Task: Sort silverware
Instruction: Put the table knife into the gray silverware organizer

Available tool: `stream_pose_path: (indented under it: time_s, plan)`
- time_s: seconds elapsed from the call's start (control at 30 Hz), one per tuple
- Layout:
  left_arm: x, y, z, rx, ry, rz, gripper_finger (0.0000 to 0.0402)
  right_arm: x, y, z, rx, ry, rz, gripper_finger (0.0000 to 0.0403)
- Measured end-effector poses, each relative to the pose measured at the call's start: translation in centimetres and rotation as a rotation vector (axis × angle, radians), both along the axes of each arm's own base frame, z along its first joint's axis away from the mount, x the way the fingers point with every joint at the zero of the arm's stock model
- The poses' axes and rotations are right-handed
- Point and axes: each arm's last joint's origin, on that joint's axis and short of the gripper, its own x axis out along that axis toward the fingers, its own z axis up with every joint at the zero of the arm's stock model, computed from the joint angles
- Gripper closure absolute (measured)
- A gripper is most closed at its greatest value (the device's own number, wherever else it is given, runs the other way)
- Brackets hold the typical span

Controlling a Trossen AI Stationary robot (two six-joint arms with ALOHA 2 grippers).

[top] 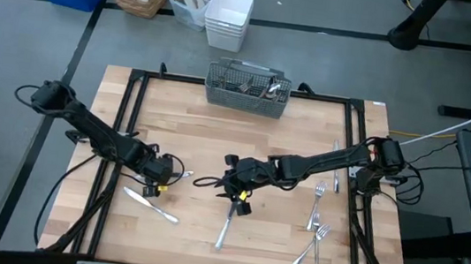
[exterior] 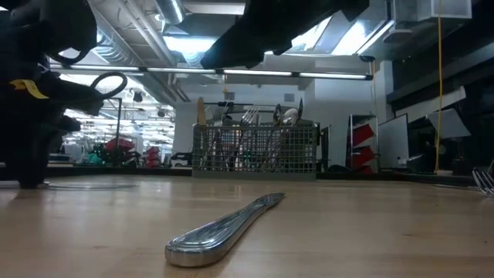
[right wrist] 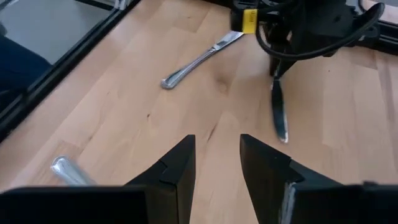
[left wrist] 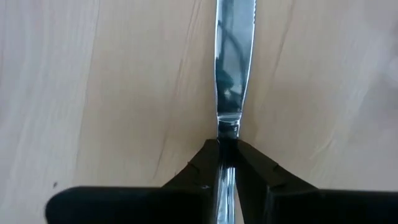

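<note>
Steel knife (left wrist: pixel 234 68) between left gripper (left wrist: pixel 226 163) fingers

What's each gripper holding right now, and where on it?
Left gripper is shut on a table knife, pinched where the blade meets the handle. Right gripper is open, holding nothing.

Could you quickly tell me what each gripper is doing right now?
Left gripper: closed on a table knife, down at the wooden table.
Right gripper: open, holding nothing, near the middle of the table.
</note>
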Motion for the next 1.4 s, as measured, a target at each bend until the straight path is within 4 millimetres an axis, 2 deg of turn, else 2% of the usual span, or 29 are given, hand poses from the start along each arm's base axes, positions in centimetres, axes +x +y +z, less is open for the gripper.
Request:
stream_pose_path:
  time_s: [0.3, 0.47, 0.63, 0.87, 1.4]
  plan:
    - [2.2, -0.7, 0.8, -0.068, -0.241, -0.051, 0.0372, 0.5, -0.2, -1.3, -0.061, 0.024, -0.077, 0.0276]
    - [3.1, -0.5, 1.2, -0.083, -0.320, -0.056, 0.0373, 0.5, -0.2, -1.9, -0.072, 0.048, -0.083, 0.0276]
    - [3.5, -0.3, 1.3, -0.091, -0.350, -0.070, 0.0371, 0.5, -0.2, -1.9, -0.101, 0.037, -0.065, 0.0276]
    - [4.0, -0.2, 1.7, -0.122, -0.402, -0.106, 0.0369, 0.5, -0.4, -1.9, -0.297, -0.006, 0.003, 0.0276]
    - [4.3, -0.2, 1.9, -0.125, -0.439, -0.119, 0.0367, 0.5, -0.4, -1.9, -0.550, -0.065, 0.196, 0.0276]
